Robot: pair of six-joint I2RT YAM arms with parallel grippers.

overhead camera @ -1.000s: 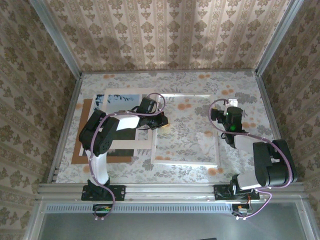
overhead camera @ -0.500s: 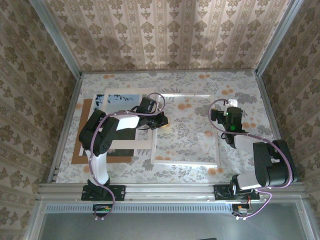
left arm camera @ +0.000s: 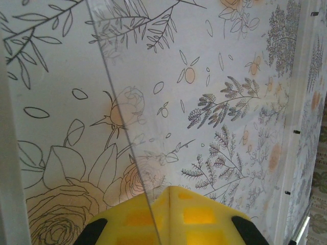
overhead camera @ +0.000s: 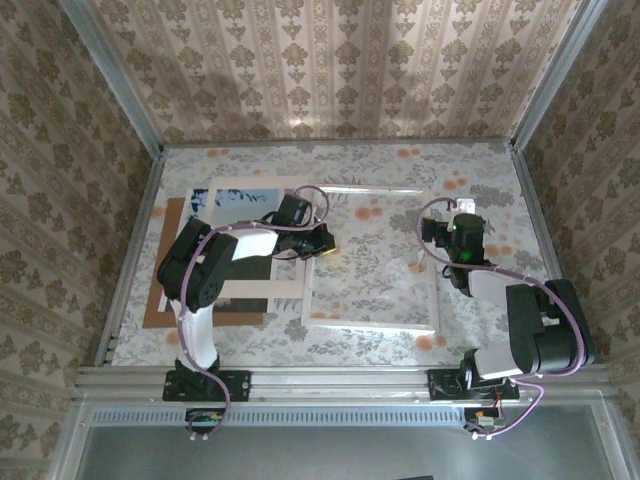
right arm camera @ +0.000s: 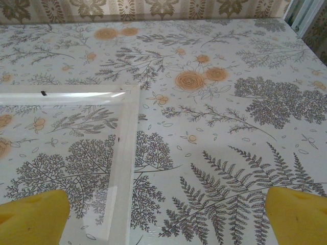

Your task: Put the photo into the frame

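Note:
The frame [overhead camera: 372, 322] lies mid-table, a thin white rectangle with a clear pane [left arm camera: 219, 66]. My left gripper [overhead camera: 321, 242] is at its left edge, yellow pads [left arm camera: 204, 214] shut together. The pane's edge crosses over the left pad, and I cannot tell whether it is pinched. The photo [overhead camera: 238, 200], blue sky over a dark hill, lies to the left, partly under a white mat [overhead camera: 255, 292]. My right gripper [right arm camera: 163, 224] [overhead camera: 452, 224] hangs open over the frame's right edge [right arm camera: 125, 138], nothing between its pads [right arm camera: 30, 219].
A brown board [overhead camera: 160, 300] lies under the mat at the left. Metal rails and papered walls close in the floral table [overhead camera: 480, 170] on all sides. Bare tabletop stretches beyond and to the right of the frame.
My left gripper has stayed still at the frame's edge. The right arm and the frame have not visibly moved.

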